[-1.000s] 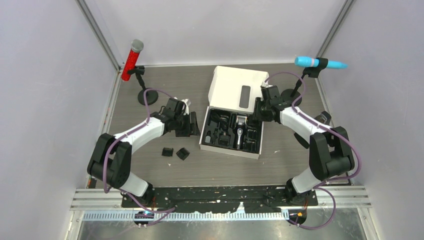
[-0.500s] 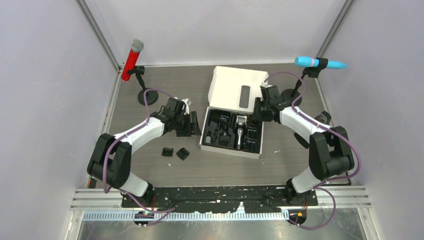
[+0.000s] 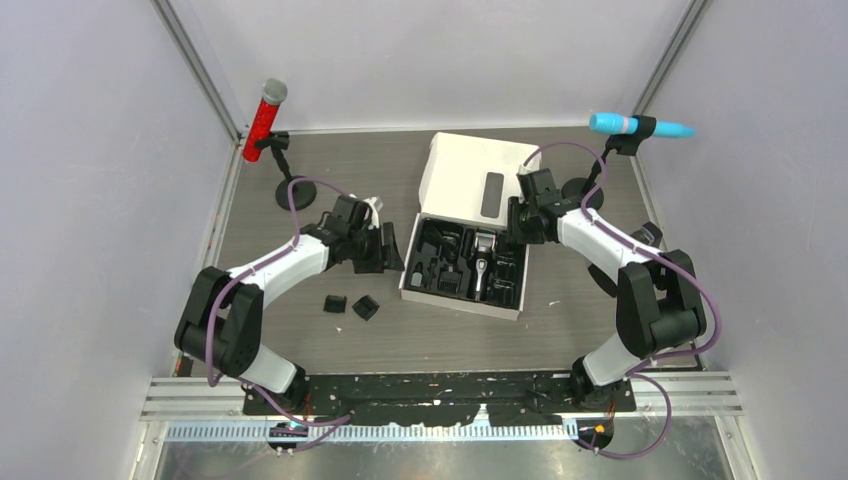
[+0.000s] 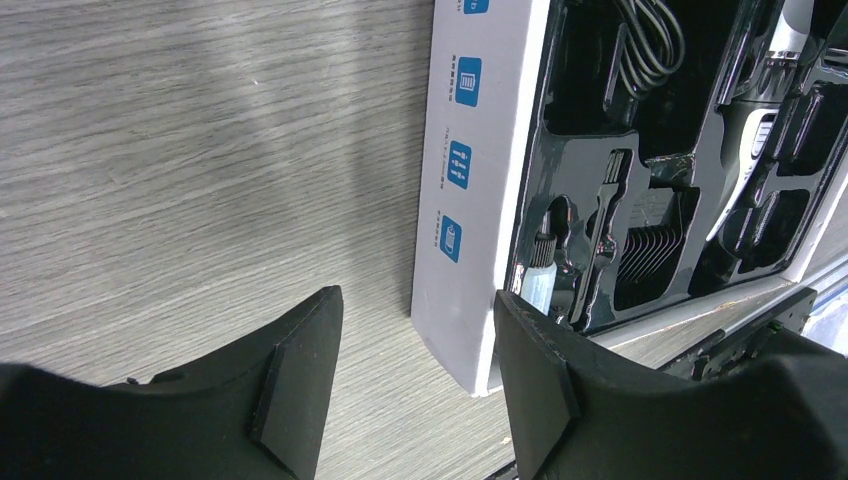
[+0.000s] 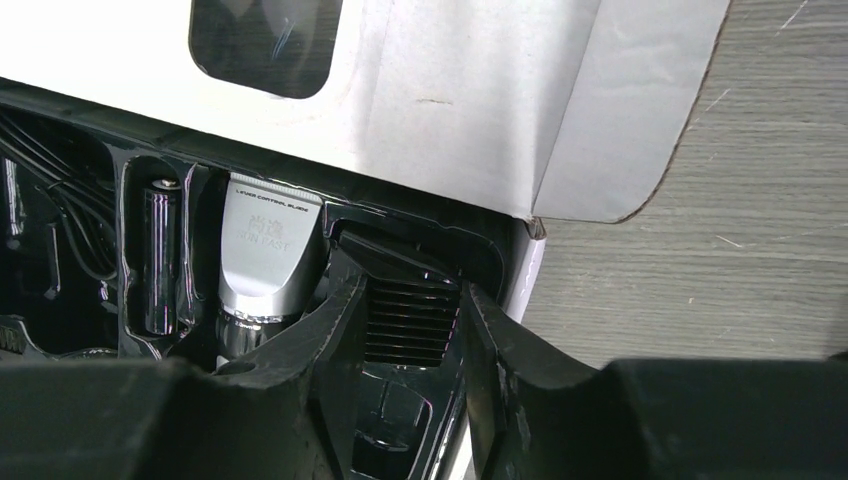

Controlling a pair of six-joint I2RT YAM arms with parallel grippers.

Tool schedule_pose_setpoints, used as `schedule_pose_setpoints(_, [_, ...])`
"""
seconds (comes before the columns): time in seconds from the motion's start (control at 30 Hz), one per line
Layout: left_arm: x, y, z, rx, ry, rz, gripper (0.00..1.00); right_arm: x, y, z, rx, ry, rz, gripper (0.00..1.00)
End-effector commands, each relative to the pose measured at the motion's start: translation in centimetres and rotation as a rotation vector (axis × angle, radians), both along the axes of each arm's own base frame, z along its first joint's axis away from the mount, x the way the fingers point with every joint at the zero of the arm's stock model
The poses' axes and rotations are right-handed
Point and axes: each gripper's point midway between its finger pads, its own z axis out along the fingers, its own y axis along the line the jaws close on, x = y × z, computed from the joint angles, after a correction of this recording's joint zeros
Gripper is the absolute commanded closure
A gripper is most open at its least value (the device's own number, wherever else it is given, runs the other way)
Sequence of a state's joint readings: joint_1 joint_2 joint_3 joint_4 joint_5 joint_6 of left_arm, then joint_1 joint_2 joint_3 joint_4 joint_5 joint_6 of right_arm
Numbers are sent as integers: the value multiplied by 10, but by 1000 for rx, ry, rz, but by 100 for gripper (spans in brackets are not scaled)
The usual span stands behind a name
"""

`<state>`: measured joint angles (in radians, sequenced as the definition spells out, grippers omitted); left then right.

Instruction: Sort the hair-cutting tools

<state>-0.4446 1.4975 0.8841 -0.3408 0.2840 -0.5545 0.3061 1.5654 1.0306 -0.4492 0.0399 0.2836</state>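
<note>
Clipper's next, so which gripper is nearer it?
Right. The right gripper grips a comb attachment beside the clipper; the left gripper hangs open outside the left wall of the box.

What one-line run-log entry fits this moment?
left hand: open, empty, beside white box | right hand: closed on comb attachment in box | two loose attachments on table

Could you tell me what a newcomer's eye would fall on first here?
An open white cardboard box with a black moulded tray sits mid-table, a silver-headed electric hair clipper lying inside. The right gripper clasps a ribbed black plastic comb attachment beside the clipper's head.
</note>
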Motion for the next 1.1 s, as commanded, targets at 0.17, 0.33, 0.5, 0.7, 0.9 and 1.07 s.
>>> schedule_pose_setpoints(0.17, [4, -9, 12, -46, -33, -12, 41, -1, -6, 3, -75, 19, 1, 50])
schedule_pose_setpoints(0.33, [4, -9, 12, -46, -34, -12, 41, 2, 0, 14, -55, -14, 6, 41])
schedule_pose_setpoints(0.5, [3, -9, 13, -47, -35, -11, 41, 2, -4, 30, -62, -67, -23, 41])
schedule_pose_setpoints(0.7, [3, -10, 15, -52, -36, -11, 41, 0, -7, 47, -62, -123, -45, 43])
schedule_pose_setpoints(0.9, [3, -10, 15, -53, -37, -10, 41, -2, 2, 53, -20, -124, -10, 50])
schedule_pose_setpoints(1.07, [3, -11, 15, -55, -34, -13, 41, -5, 11, 44, -1, -98, 18, 58])
